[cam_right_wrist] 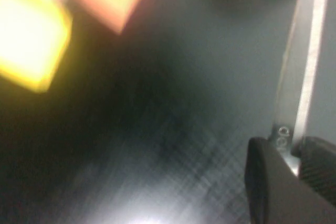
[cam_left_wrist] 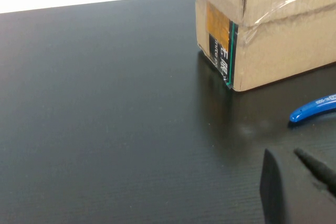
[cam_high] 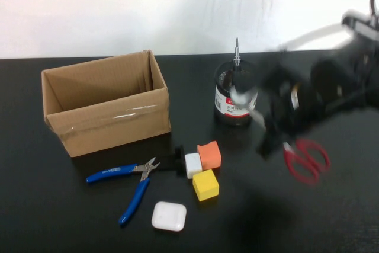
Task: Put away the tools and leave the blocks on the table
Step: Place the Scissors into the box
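My right gripper [cam_high: 269, 124] is motion-blurred to the right of the mesh cup. It is shut on the steel blades of the red-handled scissors [cam_high: 306, 158], and the blades [cam_right_wrist: 307, 61] run out from between the right gripper [cam_right_wrist: 295, 153] fingers. Blue-handled pliers [cam_high: 127, 183] lie on the black table [cam_high: 71, 217] in front of the box, with one handle tip [cam_left_wrist: 315, 109] showing in the left wrist view. A screwdriver [cam_high: 237, 51] stands tip-up in the cup. The orange [cam_high: 209, 154], white [cam_high: 193, 165] and yellow [cam_high: 205, 185] blocks sit together. My left gripper [cam_left_wrist: 294, 174] hovers well above the table, away from the box, holding nothing.
An open cardboard box [cam_high: 106, 102] stands at the back left, and its corner [cam_left_wrist: 262, 35] is well away from the left gripper. The black mesh cup [cam_high: 235, 96] is at centre back. A white rounded case [cam_high: 169, 216] lies near the front. A small black object [cam_high: 176, 160] touches the white block.
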